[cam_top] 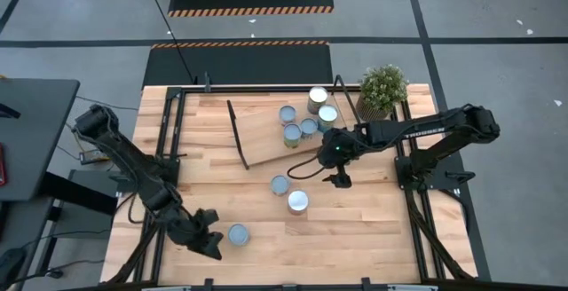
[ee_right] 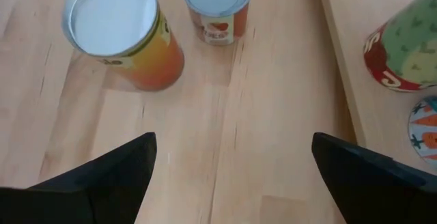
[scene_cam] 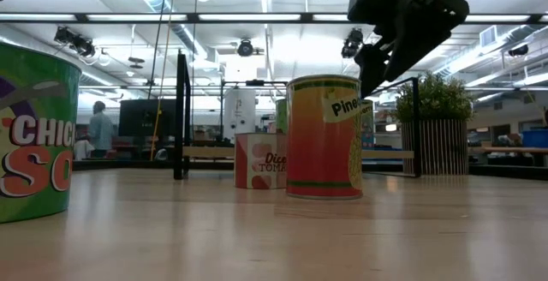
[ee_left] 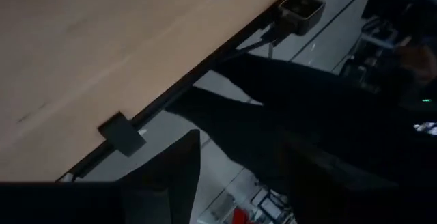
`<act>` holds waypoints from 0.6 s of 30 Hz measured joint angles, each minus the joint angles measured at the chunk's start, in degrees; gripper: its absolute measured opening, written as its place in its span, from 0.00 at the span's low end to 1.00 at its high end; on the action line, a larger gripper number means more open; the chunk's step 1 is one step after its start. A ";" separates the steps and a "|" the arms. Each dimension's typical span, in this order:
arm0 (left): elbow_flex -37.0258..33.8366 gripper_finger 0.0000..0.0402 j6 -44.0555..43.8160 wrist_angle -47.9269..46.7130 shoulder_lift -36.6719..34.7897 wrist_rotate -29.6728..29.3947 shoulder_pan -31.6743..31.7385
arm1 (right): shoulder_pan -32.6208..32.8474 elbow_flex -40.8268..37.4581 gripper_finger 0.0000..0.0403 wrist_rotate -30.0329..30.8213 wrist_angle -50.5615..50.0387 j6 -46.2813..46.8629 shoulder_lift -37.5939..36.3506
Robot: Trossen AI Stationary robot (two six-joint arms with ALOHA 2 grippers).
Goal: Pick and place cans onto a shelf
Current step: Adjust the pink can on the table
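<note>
Several cans stand on the light wooden shelf [cam_top: 262,133] at the table's far middle, among them a large one [cam_top: 318,100] and a small one [cam_top: 292,136]. An orange pineapple can [cam_top: 297,202] and a small tomato can [cam_top: 280,184] stand on the tabletop; both also show in the right wrist view, the pineapple can [ee_right: 123,33] and the tomato can [ee_right: 218,5]. A green can [cam_top: 238,234] stands near the near edge. My right gripper [cam_top: 342,177] is open and empty, raised to the right of the two table cans. My left gripper [cam_top: 209,240] is partly closed beside the green can.
A potted plant [cam_top: 383,87] stands at the far right corner. Black metal frames [cam_top: 169,140] run along the table's left and right sides. In the low view the green can [scene_cam: 34,127] is close, and the pineapple can [scene_cam: 324,135] is farther back.
</note>
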 joint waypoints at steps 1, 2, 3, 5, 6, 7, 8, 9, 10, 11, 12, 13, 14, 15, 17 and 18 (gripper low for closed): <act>0.66 0.48 0.11 0.11 1.22 0.52 0.00 | 0.04 0.00 0.99 -0.02 -0.27 0.19 -0.16; 1.53 0.48 0.46 0.08 2.38 1.17 0.00 | 0.05 0.00 0.99 -0.02 -0.45 0.34 -0.42; 2.52 0.48 1.34 0.12 3.43 1.68 0.00 | 0.05 0.00 0.99 0.00 -0.48 0.51 -0.81; 4.29 0.48 2.70 0.31 5.35 2.53 0.00 | 0.04 0.02 0.99 0.08 -0.48 0.60 -1.50; 5.15 0.48 3.07 0.25 6.35 2.72 0.00 | 0.02 0.02 0.99 0.25 -0.48 0.45 -1.75; 5.95 0.48 3.31 -0.02 7.31 2.84 0.00 | 0.00 0.02 0.99 0.40 -0.47 0.21 -1.90; 6.78 0.48 3.34 -1.03 8.23 2.86 0.00 | -0.02 0.02 0.99 0.74 -0.42 -0.07 -2.02; 7.70 0.48 3.63 -2.32 9.21 2.86 0.00 | -0.02 0.02 0.99 0.91 -0.22 -0.24 -2.10; 8.69 0.48 4.69 -2.99 10.40 2.79 0.00 | -0.02 0.02 0.99 0.96 0.15 -0.49 -2.10; 9.73 0.48 6.06 -3.22 11.66 2.73 0.00 | -0.08 0.02 0.99 0.93 0.59 -0.78 -1.93; 10.67 0.48 7.44 -3.35 12.85 2.44 0.00 | -0.12 0.02 0.99 0.78 1.28 -1.13 -1.67; 11.79 0.48 8.35 -3.49 14.25 2.11 0.00 | -0.13 0.02 0.99 0.76 2.28 -1.44 -1.25; 13.01 0.48 9.27 -3.36 15.73 1.89 0.00 | -0.13 0.02 0.99 0.78 3.60 -1.73 -0.73; 13.93 0.48 10.01 -3.30 17.05 1.86 0.00 | -0.10 0.02 0.99 0.85 4.97 -2.22 -0.24; 15.72 0.50 10.52 -3.84 19.53 1.81 0.04 | -0.13 0.05 0.99 1.01 7.01 -2.77 0.48; 16.48 0.52 10.54 -4.03 20.55 1.81 0.13 | -0.21 0.28 0.99 0.61 7.09 -2.77 0.82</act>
